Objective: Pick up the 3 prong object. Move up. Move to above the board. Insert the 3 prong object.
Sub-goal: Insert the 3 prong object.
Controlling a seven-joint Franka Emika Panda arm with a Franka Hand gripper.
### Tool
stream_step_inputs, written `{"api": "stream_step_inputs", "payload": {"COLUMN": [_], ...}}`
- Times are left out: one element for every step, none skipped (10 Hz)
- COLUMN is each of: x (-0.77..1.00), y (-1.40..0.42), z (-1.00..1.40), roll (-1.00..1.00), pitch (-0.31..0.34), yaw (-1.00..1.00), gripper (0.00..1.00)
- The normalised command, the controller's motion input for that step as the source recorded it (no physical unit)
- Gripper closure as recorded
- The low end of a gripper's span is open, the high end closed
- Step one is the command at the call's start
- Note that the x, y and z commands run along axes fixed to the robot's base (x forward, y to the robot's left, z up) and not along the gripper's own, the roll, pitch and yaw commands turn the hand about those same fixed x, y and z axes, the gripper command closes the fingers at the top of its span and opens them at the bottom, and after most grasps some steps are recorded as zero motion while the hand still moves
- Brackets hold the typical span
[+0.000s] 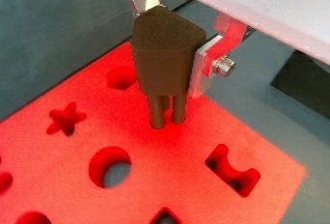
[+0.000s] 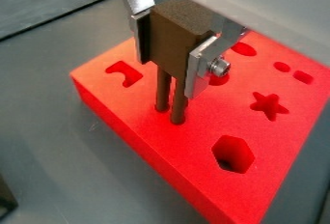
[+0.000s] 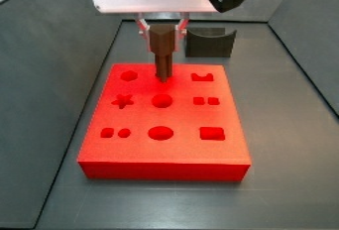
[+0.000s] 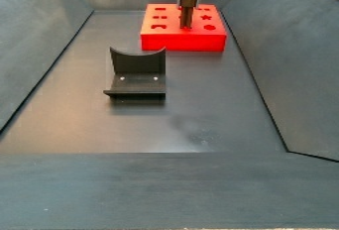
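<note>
Peg [image 1: 164, 59] is clamped in the tool [image 1: 175, 62], plates pressed on its wide brown head, thin legs hanging down with tips at or just into the red board [image 1: 194, 184] near the middle of its top row of cut-outs. In a side view the peg [image 3: 163, 51] stands upright over the board [image 3: 166, 160], between the hexagonal hole and the U-shaped cut-out; the board sits toward the far end of the tabletop [image 3: 284, 199], roughly centred between the side edges. Handling, my read: looks like wood or printed plastic, so light, stiff, not fragile as a whole, but the legs are thin and would be the weak point under side load. The head is flat-sided and gives the pads a good grip; holding there keeps the legs free for insertion, so the current hold looks right. Slip risk low unless the legs jam. Hard to tell: only two legs show clearly in both wrist views, the third is behind them. Can't see whether the tips are inside holes or resting on the surface; the contact point is in shadow. The matching hole pattern under the peg is covered by the peg itself. Upper tool body is cut off in both side views. Dark fixture [image 4: 135, 73] sits mid-tabletop, well apart from the board [image 4: 166, 42].
</note>
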Motion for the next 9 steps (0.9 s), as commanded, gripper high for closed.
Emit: {"api": "stream_step_inputs", "payload": {"x": [0.33,0.24,0.12,0.05,0.00,0.00,-0.03,0.00,0.00], "y": [0.00,0.00,0.00,0.00,0.00,0.01,0.00,0.00,0.00], "z": [-0.78,-0.70,-0.74,-0.74,-0.53,0.00,0.00,0.00,0.00], "roll": [0.06,0.05,0.07,0.08,0.07,-0.02,0.00,0.01,0.00], "pitch": [-0.021,-0.019,-0.057,-0.060,-0.034,0.000,0.000,0.000,0.000], "yaw": [0.46,0.21,0.19,0.17,0.13,0.00,0.00,0.00,0.00], "gripper": [1.00,1.00,1.00,1.00,1.00,1.00,1.00,1.00,1.00]}}
